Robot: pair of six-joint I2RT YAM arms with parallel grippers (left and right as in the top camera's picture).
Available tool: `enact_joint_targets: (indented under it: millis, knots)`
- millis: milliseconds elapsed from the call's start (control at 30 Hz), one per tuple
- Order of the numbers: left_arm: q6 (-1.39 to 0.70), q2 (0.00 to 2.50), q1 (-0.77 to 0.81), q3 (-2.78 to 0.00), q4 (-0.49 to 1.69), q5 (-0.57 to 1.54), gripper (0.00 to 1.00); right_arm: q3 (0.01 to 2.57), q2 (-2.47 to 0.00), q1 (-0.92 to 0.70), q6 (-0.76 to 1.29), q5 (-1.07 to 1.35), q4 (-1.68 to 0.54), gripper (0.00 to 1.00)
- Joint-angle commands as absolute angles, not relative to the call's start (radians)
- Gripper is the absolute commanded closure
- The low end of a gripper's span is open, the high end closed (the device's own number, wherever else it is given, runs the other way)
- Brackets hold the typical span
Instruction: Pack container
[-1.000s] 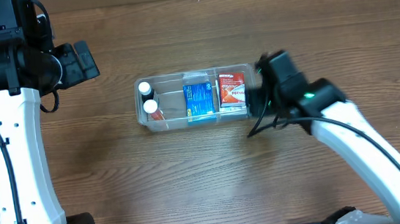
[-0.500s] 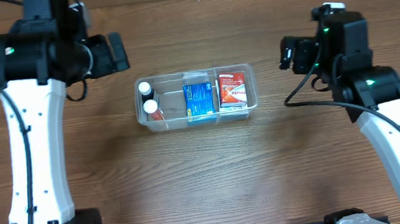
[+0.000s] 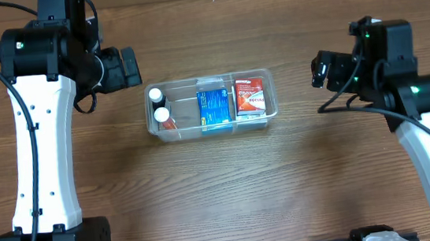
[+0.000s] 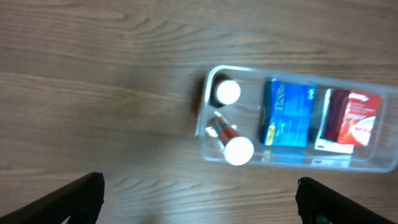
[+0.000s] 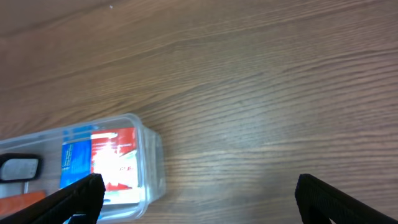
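1. Near the middle of the table, the container lay lengthwise between the two arms.
2. Contents, left end to right end: an upright bottle and a lying bottle, both white-capped; a blue box; a red-and-white box.
3. Print on both boxes was too small to read.
4. Only the left wrist view showed clearly that one bottle stood and the other lay.
5. The right wrist view took in most of the container.
6. The left gripper and right gripper had jaws spread wide, gripping nothing, apart from the container.
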State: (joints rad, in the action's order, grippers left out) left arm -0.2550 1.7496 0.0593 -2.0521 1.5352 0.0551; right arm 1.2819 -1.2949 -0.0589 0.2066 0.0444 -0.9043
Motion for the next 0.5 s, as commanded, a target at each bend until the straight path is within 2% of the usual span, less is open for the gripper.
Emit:
enact_joint_targets:
  millis: [0, 267, 467]
  knots:
    - [-0.247, 1.659, 0.09, -2.049, 1.547, -0.017, 0.0, 1.297, -1.163, -0.057, 0.222, 0.025, -0.942, 0.0]
    - [-0.247, 1.454, 0.228, -2.034, 1.567, -0.138, 0.0, 1.225, -1.011, -0.067, 0.24, -0.009, -1.031, 0.0]
    - [-0.27, 1.226, 0.283, -1.846, 1.52, -0.207, 0.0, 1.044, -0.915, -0.119, 0.24, -0.01, -1.004, 0.0]
